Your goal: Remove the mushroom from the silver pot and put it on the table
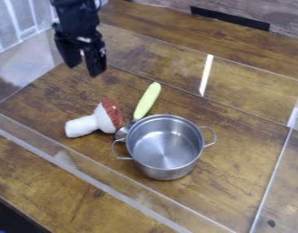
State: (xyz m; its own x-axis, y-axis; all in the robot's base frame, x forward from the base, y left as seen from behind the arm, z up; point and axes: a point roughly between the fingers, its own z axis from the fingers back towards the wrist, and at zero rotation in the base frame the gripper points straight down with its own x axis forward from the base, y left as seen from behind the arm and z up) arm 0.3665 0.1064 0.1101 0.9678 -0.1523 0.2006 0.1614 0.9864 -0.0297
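The mushroom (pixel 90 120) lies on its side on the table (pixel 242 123), white stem pointing left, red-brown cap toward the silver pot (pixel 166 146). The pot stands upright just right of it and holds nothing that I can see. My gripper (pixel 83 60) hangs above the table's back left, well behind the mushroom and apart from it. It points down, open, with nothing between its dark fingers (pixel 97 62).
A spoon with a yellow-green handle (pixel 146 99) lies diagonally behind the pot, its metal bowl tucked between mushroom cap and pot rim. Clear acrylic walls (pixel 66 157) edge the tabletop at the front, left and right.
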